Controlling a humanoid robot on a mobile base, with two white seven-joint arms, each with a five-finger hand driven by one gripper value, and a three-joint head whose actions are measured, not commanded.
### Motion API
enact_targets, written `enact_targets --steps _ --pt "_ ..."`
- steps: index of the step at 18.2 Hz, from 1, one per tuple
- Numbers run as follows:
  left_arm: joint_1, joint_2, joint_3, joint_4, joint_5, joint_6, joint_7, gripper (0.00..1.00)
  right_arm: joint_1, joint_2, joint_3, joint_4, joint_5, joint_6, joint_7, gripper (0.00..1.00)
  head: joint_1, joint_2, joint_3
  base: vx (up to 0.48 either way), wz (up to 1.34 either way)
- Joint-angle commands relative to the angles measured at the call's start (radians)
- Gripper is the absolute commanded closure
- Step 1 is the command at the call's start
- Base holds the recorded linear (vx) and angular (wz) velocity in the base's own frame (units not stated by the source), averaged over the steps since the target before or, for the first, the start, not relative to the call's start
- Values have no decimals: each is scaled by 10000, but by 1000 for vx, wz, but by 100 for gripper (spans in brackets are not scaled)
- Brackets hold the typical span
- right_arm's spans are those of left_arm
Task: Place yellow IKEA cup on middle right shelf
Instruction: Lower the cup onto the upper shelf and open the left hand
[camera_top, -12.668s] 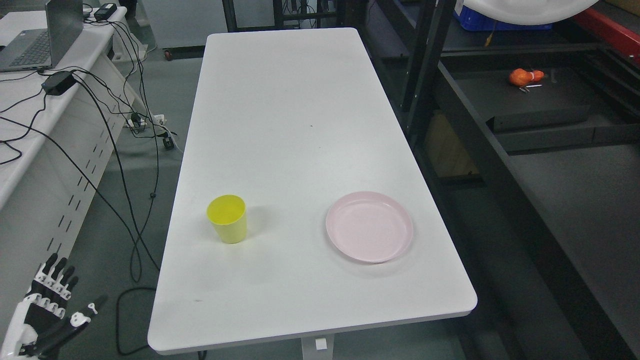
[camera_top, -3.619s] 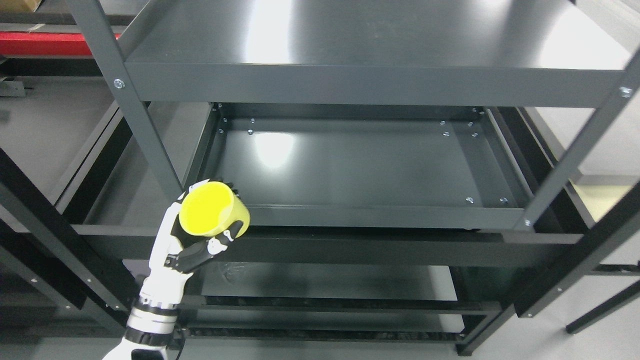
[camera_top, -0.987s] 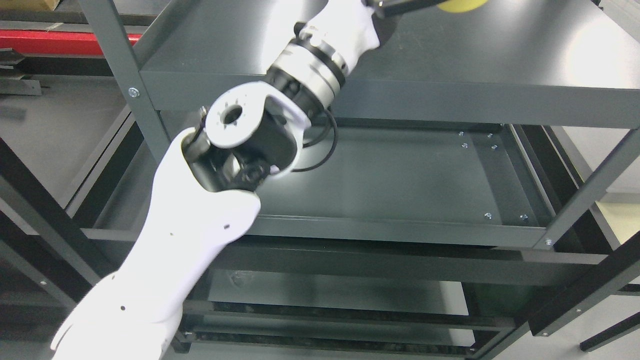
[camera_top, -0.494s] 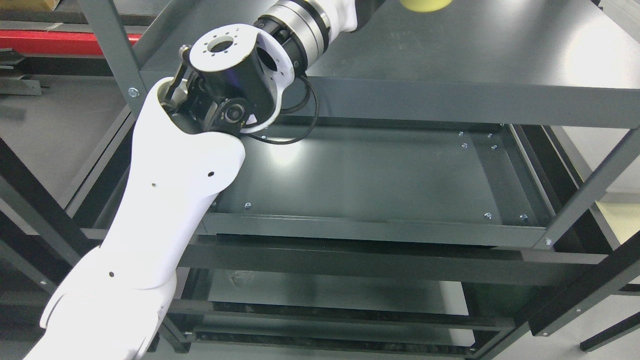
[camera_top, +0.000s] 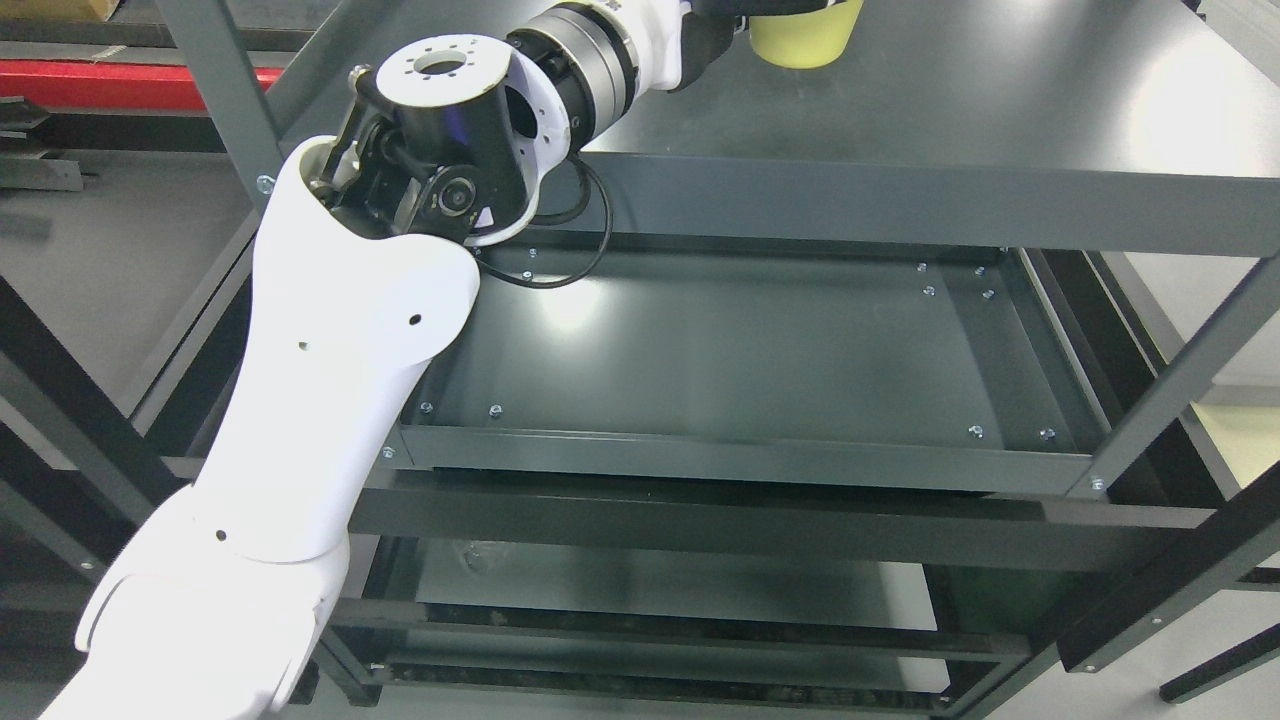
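Half a second back only the base of the yellow cup (camera_top: 803, 38) peeked in at the top edge; now it has dropped lower and slid a touch left, and more of its wall shows. The left hand (camera_top: 712, 22) is right beside it, but its grip is cut off by the frame edge, so clamped or released, I cannot tell. The cup looks upright, on or just over the shelf board (camera_top: 950, 110), toward the front. My read: the set-down is happening, with release still to confirm. The board is bare dark metal, glossy and level. Below the board sits an open tray shelf (camera_top: 740, 340); left of it, a red beam (camera_top: 90, 85).
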Motion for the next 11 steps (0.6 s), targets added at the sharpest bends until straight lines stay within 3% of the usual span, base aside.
enact_targets --steps 1,6,11 --pt "-18 175 148 411 -54 60 -431 21 138 -175 169 0 -245 8 -2 1 0 0 0 0 0" --pt "-18 175 132 396 -131 45 -555 3 138 -175 169 0 -245 8 -2 1 0 0 0 0 0" --pt "-18 175 698 91 -208 30 -555 2 138 -175 169 0 -245 8 -2 1 0 0 0 0 0"
